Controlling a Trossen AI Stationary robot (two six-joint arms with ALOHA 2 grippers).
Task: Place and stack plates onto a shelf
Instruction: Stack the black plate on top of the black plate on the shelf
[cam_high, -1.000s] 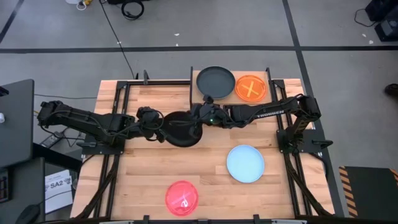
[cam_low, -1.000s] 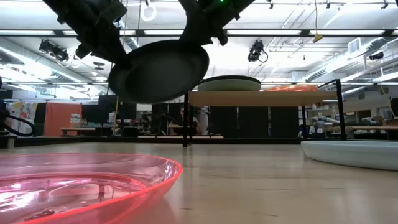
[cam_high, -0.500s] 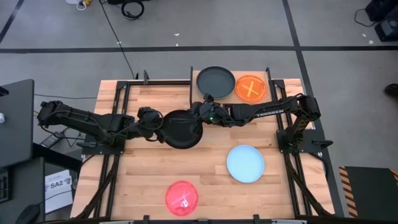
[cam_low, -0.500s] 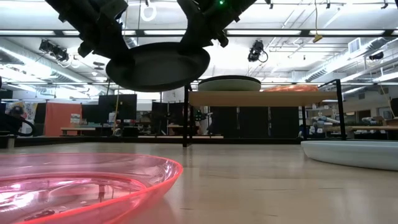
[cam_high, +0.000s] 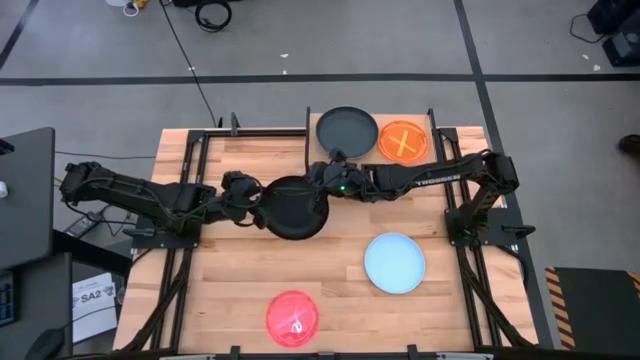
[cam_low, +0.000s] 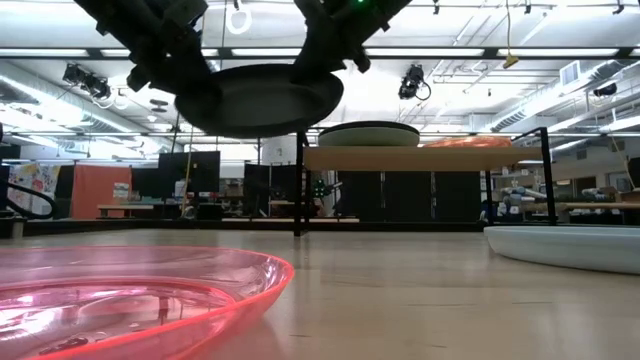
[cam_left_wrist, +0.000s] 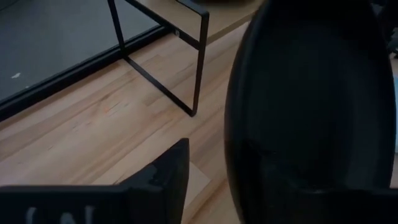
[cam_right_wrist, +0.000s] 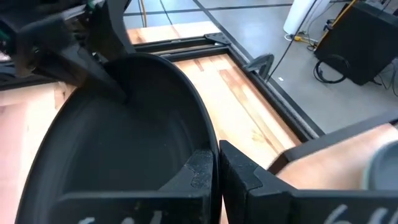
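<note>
A black plate (cam_high: 293, 208) hangs in the air over the table's middle, roughly level (cam_low: 258, 100). My right gripper (cam_high: 322, 188) is shut on its right far rim. My left gripper (cam_high: 250, 207) stands open at the plate's left rim. One of its fingers (cam_left_wrist: 168, 177) shows clear of the rim, and the plate (cam_left_wrist: 311, 112) hides the other. The shelf (cam_low: 400, 158) stands at the far edge. It carries a second dark plate (cam_high: 347, 128) and an orange plate (cam_high: 403, 141), both resting flat on their bases. My right gripper pinches the plate's rim (cam_right_wrist: 213, 149) between its two fingers, one finger (cam_right_wrist: 198, 171) inside the hollow and one outside. It reaches in roughly level from the table's right far side. The plate is lifted clear and sits about level. My left gripper: whether it still touches the left rim, I cannot tell.
A light blue plate (cam_high: 394, 262) lies on the table at the near right. A red translucent plate (cam_high: 292, 318) lies at the near edge. The shelf's thin black legs (cam_left_wrist: 199, 62) stand just beyond the held plate.
My left gripper has opened at the plate's left rim. The black plate hung tilted, its left side low; it has now levelled out and risen a little, still in my right gripper.
</note>
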